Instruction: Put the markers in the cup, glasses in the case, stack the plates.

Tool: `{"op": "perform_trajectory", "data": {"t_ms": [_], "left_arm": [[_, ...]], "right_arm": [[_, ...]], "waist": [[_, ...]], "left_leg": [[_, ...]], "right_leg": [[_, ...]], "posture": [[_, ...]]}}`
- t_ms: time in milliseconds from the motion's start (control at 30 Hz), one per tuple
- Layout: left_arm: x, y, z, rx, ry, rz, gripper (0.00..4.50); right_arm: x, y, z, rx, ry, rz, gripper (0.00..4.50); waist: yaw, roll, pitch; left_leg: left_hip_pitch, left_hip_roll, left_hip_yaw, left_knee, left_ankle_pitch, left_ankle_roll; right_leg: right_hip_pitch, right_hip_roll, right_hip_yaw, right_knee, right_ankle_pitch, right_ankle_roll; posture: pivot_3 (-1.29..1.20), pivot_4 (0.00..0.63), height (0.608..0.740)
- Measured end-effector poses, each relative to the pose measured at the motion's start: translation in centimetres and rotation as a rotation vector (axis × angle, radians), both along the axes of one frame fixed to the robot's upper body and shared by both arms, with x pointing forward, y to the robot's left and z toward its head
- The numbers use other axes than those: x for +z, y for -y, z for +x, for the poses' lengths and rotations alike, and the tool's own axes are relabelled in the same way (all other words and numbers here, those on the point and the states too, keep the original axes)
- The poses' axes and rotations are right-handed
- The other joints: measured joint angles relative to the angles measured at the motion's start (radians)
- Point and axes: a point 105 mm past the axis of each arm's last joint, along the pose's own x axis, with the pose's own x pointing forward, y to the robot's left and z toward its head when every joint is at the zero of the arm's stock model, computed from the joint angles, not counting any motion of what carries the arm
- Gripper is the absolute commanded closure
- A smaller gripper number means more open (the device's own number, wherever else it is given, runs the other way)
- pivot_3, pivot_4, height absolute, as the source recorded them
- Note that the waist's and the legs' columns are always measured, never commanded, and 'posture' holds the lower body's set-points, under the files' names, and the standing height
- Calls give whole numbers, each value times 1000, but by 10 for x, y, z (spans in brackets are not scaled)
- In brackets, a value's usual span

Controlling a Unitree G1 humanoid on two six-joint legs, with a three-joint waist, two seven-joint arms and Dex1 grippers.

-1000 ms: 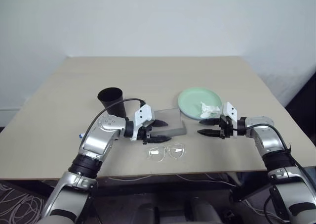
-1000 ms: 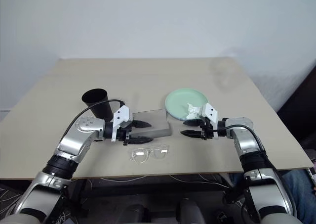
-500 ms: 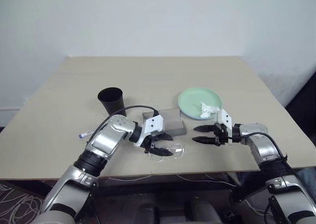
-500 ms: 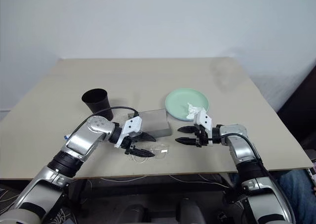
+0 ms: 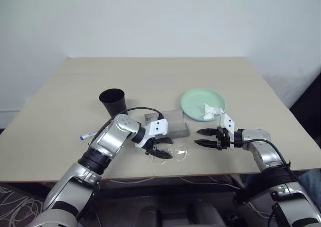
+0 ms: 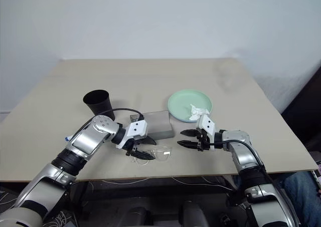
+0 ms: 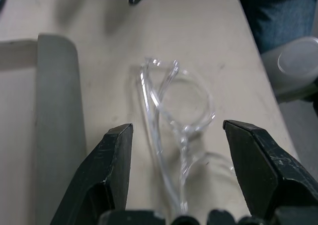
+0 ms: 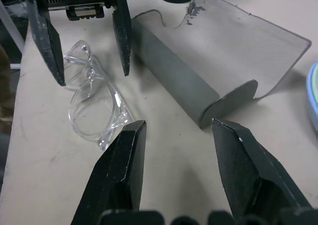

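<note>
surface (image 5: 150,76) seen carrying grey case (image 5: 173,123), lid raised, beside mint plate (image 5: 198,102) and black cup (image 5: 112,101). left claw (image 5: 161,151) spread, straddling clear glasses (image 5: 173,152) lying just before the case, not clenched. right claw (image 5: 201,137) released, near, apart.

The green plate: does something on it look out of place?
Yes. A crumpled white tissue lies on the mint green plate, near its edge closest to the right gripper. It looks odd because it is litter on a plate that is meant to be stacked.
</note>
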Motion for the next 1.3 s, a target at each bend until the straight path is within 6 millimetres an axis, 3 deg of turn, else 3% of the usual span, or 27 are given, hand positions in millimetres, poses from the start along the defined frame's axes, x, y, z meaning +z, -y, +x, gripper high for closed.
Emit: {"op": "perform_trajectory", "data": {"t_ms": [33,367,467,600,1300], "left_arm": [[0,-1,1,-2,5,5,2560],[-4,0,0,-39,22,31,2560],[-4,0,0,-44,16,30,3129],[-2,0,-1,-52,14,27,4474],[8,-5,-3,-62,-2,5,4491]], "right_arm": [[0,0,0,-1,2,2,2210],[0,1,1,-20,14,5,2210],[0,1,2,-23,20,5,2210],[0,1,2,-27,27,6,2210],[-4,5,6,-55,42,-5,2210]], "waist": [[0,0,0],[0,0,0],[0,0,0],[0,0,0],[0,0,0]], "left_leg": [[0,0,0,0,0,0],[0,0,0,0,0,0],[0,0,0,0,0,0],[0,0,0,0,0,0],[1,0,0,1,0,0]], "right_leg": [[0,0,0,0,0,0],[0,0,0,0,0,0],[0,0,0,0,0,0],[0,0,0,0,0,0],[0,0,1,1,0,0]], "posture": [[0,0,721],[0,0,721],[0,0,721],[0,0,721],[0,0,721]]}}
